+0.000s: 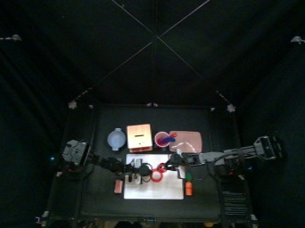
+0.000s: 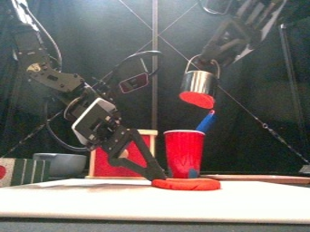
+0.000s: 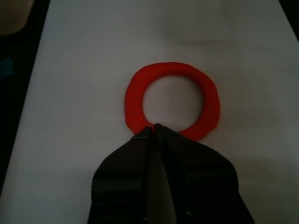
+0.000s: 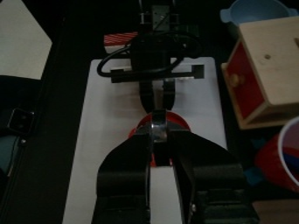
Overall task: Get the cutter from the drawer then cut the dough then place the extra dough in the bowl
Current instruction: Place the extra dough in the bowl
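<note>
- Your flat ring of red dough [image 3: 173, 68] lies on the white cutting board [image 3: 70, 105], with bare board showing through its middle and all round it.
- The left gripper [image 3: 152, 129] slants down to the board from the left. Its jaws are pinched together on the rim of the ring of red dough, on the side nearest that arm.
- The round metal cutter [image 2: 201, 74] hangs in the air well above the board, over the board's right part. You can see a red dough disc [image 2: 197, 94] filling its lower mouth.
- The right gripper [image 2: 206, 60] comes down from above the board and is clenched on the top of the cutter. The right wrist view shows the metal caught between its jaw tips.
- Just behind the board, toward its right end, stands a red plastic cup [image 2: 184, 152] with a blue toy knife [image 2: 206, 122] sticking up out of it.
- Behind the board's left part you have the pale wooden box with a red drawer front [image 4: 274, 61].
- The blue-grey bowl [image 4: 260, 10] sits beside the box, farther out past the board's back left corner.
</note>
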You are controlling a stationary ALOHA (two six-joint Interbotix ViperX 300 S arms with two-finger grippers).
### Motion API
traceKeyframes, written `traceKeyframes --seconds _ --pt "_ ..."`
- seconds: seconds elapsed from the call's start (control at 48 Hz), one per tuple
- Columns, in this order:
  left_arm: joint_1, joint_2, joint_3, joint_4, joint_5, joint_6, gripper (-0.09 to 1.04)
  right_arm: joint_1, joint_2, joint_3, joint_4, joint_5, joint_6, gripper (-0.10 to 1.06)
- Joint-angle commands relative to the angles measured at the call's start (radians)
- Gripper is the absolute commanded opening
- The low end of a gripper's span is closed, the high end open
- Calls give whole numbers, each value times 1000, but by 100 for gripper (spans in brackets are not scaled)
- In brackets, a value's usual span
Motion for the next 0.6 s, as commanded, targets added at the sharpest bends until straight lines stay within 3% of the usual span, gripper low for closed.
traceKeyframes --seconds 0.021,0.229,0.604 --pt "8 -29 -6 -12 8 0 56 -5 -38 74 5 -21 2 48" --pt "28 -114 0 -15 8 2 56 -11 44 152 23 -101 3 48" --pt "61 -201 37 2 31 3 56 -8 272 77 18 -137 2 48"
